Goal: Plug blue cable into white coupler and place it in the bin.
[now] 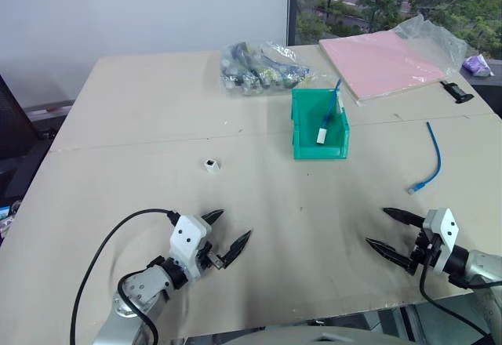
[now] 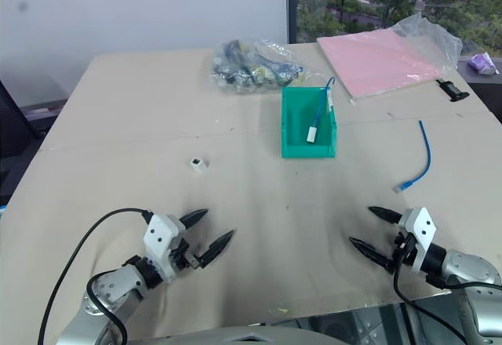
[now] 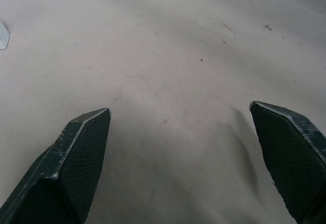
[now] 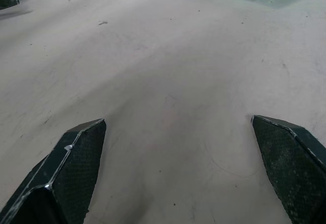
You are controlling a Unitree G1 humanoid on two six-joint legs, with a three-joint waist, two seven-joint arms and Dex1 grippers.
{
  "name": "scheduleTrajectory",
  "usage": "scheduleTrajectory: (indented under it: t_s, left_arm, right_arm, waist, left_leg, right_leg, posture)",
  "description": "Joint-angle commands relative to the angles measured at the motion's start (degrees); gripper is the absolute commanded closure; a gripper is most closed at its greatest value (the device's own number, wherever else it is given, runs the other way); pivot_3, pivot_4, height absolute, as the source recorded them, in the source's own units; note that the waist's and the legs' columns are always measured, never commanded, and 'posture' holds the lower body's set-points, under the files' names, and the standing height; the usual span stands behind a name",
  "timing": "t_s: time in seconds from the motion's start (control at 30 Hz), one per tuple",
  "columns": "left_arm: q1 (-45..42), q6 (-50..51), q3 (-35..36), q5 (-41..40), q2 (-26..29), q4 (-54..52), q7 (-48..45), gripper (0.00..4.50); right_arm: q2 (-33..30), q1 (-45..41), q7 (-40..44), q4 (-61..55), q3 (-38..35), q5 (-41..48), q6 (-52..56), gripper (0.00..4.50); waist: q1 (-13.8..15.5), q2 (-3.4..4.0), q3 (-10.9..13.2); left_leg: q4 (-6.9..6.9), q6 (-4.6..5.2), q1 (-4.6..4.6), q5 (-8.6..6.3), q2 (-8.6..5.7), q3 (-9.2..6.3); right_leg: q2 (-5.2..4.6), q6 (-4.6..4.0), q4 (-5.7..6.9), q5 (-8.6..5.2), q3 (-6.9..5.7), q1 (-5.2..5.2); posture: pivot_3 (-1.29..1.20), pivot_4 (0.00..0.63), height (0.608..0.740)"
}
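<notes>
Both grippers, left and right, hover spread wide and empty. Best: right takes the blue cable right of the green bin near its plug, left takes the white coupler.

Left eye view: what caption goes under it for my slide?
Open left gripper and right gripper wait; blue cable, white coupler lie apart.
</notes>
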Motion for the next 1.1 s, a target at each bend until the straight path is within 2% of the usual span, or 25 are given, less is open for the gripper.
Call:
scheduleTrajectory:
  t_s: [0.03,0.27,0.73,0.87,0.97,1.1]
  left_arm:
    - [1.09,0.39,-1.38,0.74,0.32,3.44,-0.93,0.03]
    - [2.42,-6.00,-1.79,1.65,0.55,7.67,-3.26,0.03]
    - [0.89,-4.75,-1.35,1.31,1.81,5.87,-3.09,0.03]
    - [-3.19,-1.84,-0.18,-3.61,3.96,1.59,-6.07,0.03]
    - [-5.77,2.09,-0.75,-9.29,6.71,-3.97,-10.45,0.03]
    - [-10.25,6.83,-1.99,-11.79,10.95,-8.98,-13.70,0.03]
  right_arm:
    - [-0.23,-0.17,-0.36,-1.18,-0.44,0.48,-0.16,0.00]
    - [-0.33,-0.56,-0.45,-0.73,-0.36,0.16,-0.02,0.00]
    - [-2.63,-3.21,1.48,0.77,-1.86,1.18,0.15,0.00]
    - [-7.93,-6.94,5.04,2.34,-5.73,4.07,1.38,0.00]
    - [-13.61,-11.01,9.60,9.17,-7.14,2.69,-1.23,0.00]
    - [-18.72,-18.28,14.07,19.89,-5.92,0.14,-3.73,0.00]
  waist:
    - [0.00,0.00,0.00]
    - [-0.06,0.11,-0.07]
    - [-0.11,0.14,-0.08]
    - [0.01,0.21,-0.02]
    - [-0.02,-0.15,0.22]
    - [-0.08,-0.35,0.32]
  left_leg:
    - [0.00,0.00,0.00,0.00,0.00,0.00]
    - [0.00,0.00,0.07,0.00,0.02,0.01]
    - [-0.01,0.00,0.07,0.00,0.02,0.03]
    - [0.06,0.01,0.06,0.01,0.02,0.01]
    - [0.21,0.02,0.01,0.01,0.01,0.03]
    - [0.25,0.03,-0.05,0.01,0.01,-0.01]
  right_leg:
    - [0.00,0.00,0.00,0.00,0.00,0.00]
    - [0.03,0.01,0.00,0.00,0.00,0.04]
    - [0.08,-0.01,0.00,0.00,0.02,0.04]
    - [0.11,0.00,0.03,0.01,0.01,0.06]
    - [0.10,0.02,0.04,0.02,0.03,0.07]
    - [0.18,-0.23,0.03,0.16,0.02,0.07]
  posture:
    - [0.00,0.150,0.728]
    - [0.00,0.150,0.728]
    - [0.00,0.150,0.728]
    - [0.00,0.150,0.728]
    - [0.00,0.150,0.728]
    - [0.00,0.150,0.728]
